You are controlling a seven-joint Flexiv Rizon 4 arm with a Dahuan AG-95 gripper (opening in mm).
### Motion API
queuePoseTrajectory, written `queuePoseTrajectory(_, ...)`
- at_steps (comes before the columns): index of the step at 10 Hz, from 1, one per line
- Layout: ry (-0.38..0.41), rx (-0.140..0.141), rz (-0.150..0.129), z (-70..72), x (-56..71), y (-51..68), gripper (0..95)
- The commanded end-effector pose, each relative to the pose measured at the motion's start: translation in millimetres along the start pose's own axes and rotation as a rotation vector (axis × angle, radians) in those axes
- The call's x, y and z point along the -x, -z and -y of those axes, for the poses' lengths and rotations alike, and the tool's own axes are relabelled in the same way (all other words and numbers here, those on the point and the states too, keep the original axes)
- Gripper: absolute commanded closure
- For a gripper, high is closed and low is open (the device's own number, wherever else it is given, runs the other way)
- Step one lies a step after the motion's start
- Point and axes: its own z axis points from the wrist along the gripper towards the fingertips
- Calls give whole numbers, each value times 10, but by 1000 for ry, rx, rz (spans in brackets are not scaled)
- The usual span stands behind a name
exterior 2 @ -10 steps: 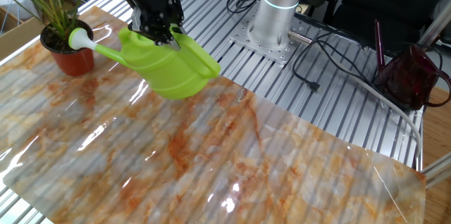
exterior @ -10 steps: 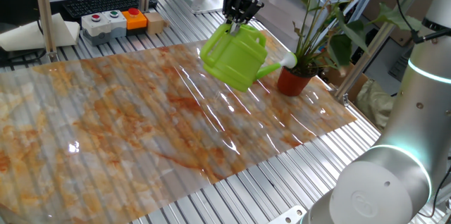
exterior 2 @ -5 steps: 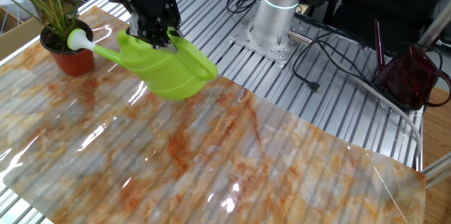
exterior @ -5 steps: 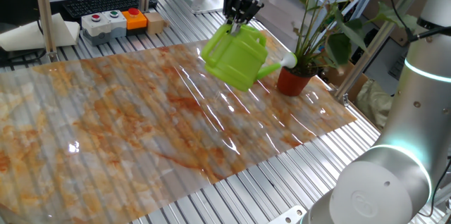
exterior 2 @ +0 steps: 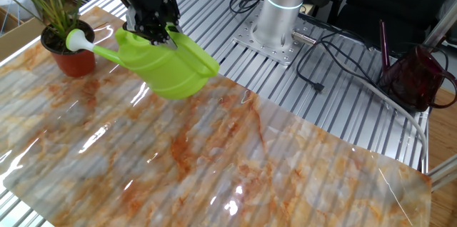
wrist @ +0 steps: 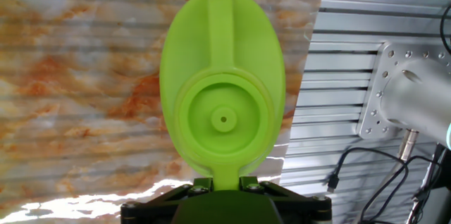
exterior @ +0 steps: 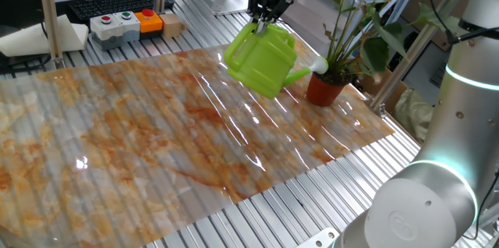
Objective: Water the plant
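My gripper [exterior: 261, 23] is shut on the handle of a lime-green watering can [exterior: 261, 65] and holds it above the table, tilted with its spout down toward the plant. In the other fixed view the gripper [exterior 2: 158, 36] grips the can [exterior 2: 168, 66], and the white spout tip [exterior 2: 76, 40] is at the rim of the terracotta-red pot [exterior 2: 66, 57]. The plant [exterior: 355, 22] has long thin stems and dark-green leaves; its pot [exterior: 325, 89] stands at the mat's far right edge. The hand view shows the can's top [wrist: 223, 115] in the middle of the frame, with my gripper [wrist: 225, 182] shut on the handle.
An orange-marbled mat [exterior: 156, 139] covers the slatted metal table. A button box [exterior: 125, 24] and a keyboard [exterior: 109, 4] sit at the back left. The arm's base [exterior 2: 282, 13] stands behind the mat. A dark red jug [exterior 2: 418, 77] and cables lie to the right.
The can has hardly moved; its spout tip is still by the pot. My grip on the handle is unchanged.
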Motion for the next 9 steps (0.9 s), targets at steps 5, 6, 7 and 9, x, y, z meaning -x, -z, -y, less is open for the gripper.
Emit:
queuePoseTrajectory(5,-23,3,-16,8,-21,-16,950)
queuePoseTrajectory(6,-22,2,-4,9,-21,-16,950)
queuePoseTrajectory(7,-19,3,8,8,-21,-15,950)
queuePoseTrajectory(9,-29,0,5,8,-20,-15,950)
